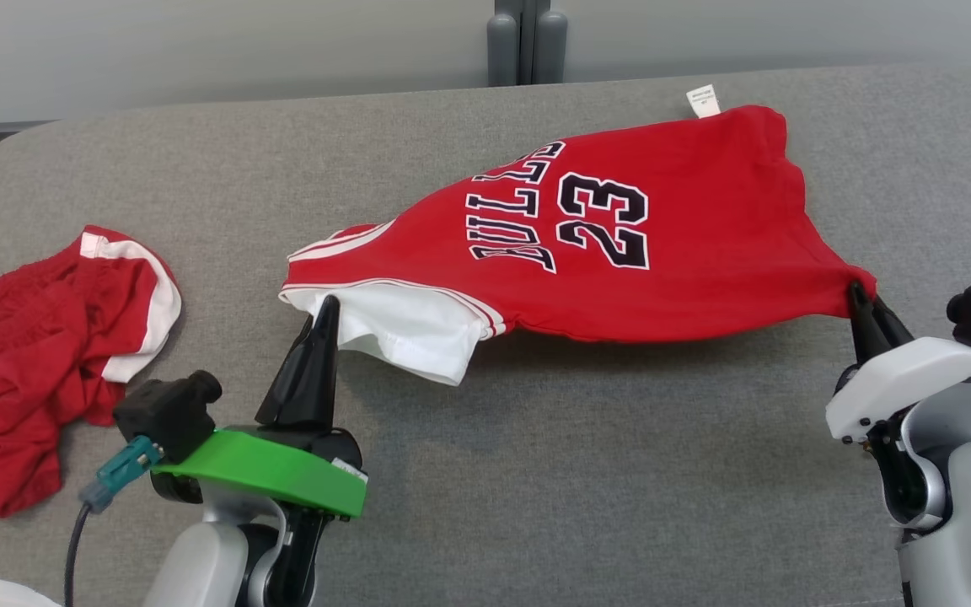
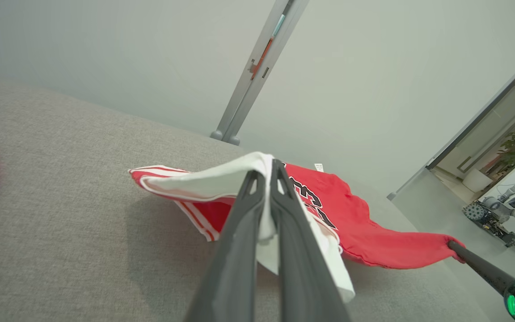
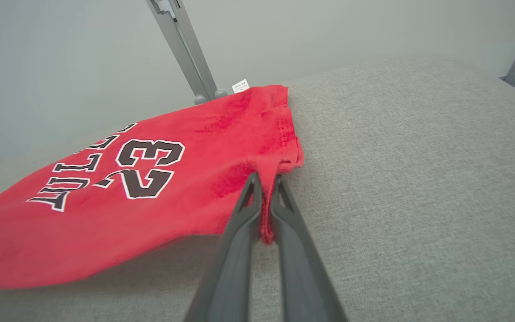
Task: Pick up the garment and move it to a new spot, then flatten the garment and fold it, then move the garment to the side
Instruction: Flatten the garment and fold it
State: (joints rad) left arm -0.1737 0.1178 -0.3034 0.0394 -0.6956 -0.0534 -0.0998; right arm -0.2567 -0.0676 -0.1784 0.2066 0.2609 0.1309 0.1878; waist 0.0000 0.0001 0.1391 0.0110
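The garment (image 1: 671, 244) is a red jersey with "BULLS 23" in black and a white sleeve. It hangs stretched between my two grippers above the grey cushion, its far edge resting on the fabric. My left gripper (image 1: 327, 305) is shut on the white sleeve (image 2: 221, 179), which is pinched between its fingers (image 2: 264, 172). My right gripper (image 1: 858, 291) is shut on the jersey's red hem corner (image 3: 280, 156); in the right wrist view the cloth is bunched between its tips (image 3: 265, 179). The right gripper also shows in the left wrist view (image 2: 452, 245), holding that red corner.
A second crumpled red and white garment (image 1: 47, 354) lies at the left of the grey cushion (image 1: 587, 472). Grey metal posts (image 1: 526, 42) stand behind the cushion's far edge against a pale wall. Other robots (image 2: 503, 205) stand far off in a room beyond.
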